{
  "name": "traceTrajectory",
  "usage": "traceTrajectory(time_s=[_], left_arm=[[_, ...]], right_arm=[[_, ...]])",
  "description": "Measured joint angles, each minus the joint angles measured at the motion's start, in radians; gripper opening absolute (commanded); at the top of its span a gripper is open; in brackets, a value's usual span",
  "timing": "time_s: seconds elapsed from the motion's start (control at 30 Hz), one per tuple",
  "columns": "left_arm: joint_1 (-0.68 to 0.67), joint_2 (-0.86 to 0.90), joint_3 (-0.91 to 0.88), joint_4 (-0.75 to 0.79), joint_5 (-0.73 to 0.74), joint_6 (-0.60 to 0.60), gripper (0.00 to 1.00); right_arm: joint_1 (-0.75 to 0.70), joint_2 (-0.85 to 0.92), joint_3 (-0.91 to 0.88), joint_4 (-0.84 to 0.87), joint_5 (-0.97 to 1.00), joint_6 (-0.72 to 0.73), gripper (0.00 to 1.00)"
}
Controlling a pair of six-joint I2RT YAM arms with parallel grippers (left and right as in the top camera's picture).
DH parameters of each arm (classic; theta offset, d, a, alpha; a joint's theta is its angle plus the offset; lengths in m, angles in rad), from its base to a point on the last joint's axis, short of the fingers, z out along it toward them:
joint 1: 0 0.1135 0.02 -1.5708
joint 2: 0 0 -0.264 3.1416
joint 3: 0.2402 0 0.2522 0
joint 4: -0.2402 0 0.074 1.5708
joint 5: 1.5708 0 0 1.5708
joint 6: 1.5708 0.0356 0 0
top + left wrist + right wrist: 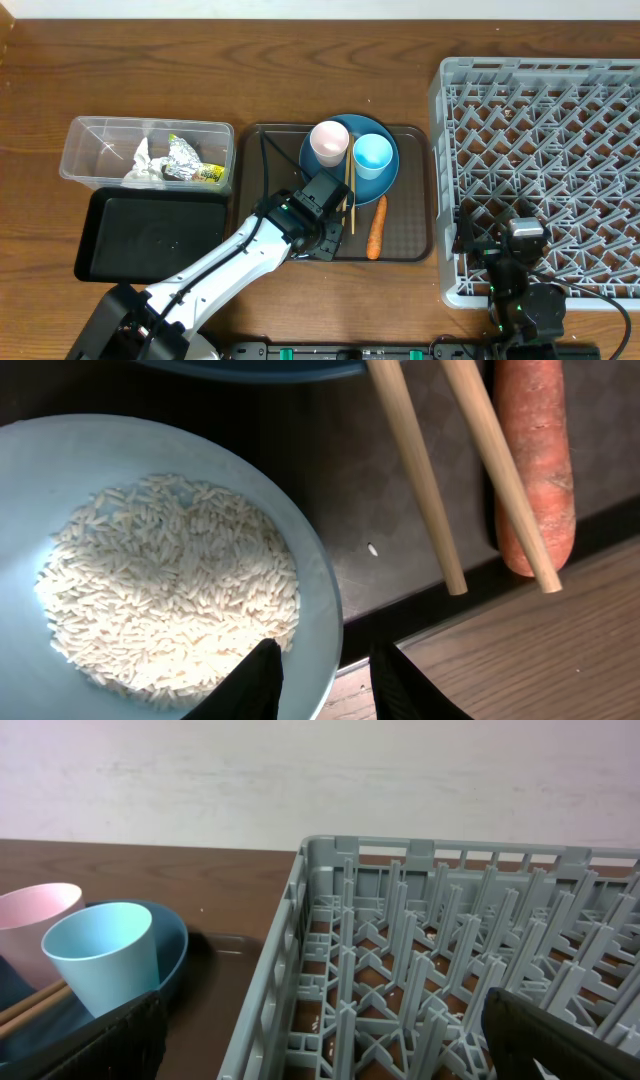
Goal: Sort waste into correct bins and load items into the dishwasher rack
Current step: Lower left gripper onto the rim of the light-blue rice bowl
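Wooden worktop (150,60): left tool (328,650) straddles bowl (60,450) rim, likely to tip rice (170,590) out; right tool (322,1005) gapes, idle over rack (420,850) edge.

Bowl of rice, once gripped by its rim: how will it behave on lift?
The bowl is probably stiff, but held at one rim edge by the left gripper it may tilt. Loose rice would likely slide and spill if tipped.

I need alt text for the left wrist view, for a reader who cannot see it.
The left gripper straddles the rim of a bowl of white rice, one finger inside, one outside. Beside it on the brown tray lie two chopsticks and a carrot.
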Motion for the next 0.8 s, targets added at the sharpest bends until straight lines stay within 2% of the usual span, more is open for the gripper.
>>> traceTrajectory(time_s=[0.8], left_arm=[[-0.002, 0.000, -0.018, 0.034, -0.023, 0.002, 0.33]], right_arm=[[0.000, 0.000, 0.000, 0.000, 0.000, 0.000, 0.99]])
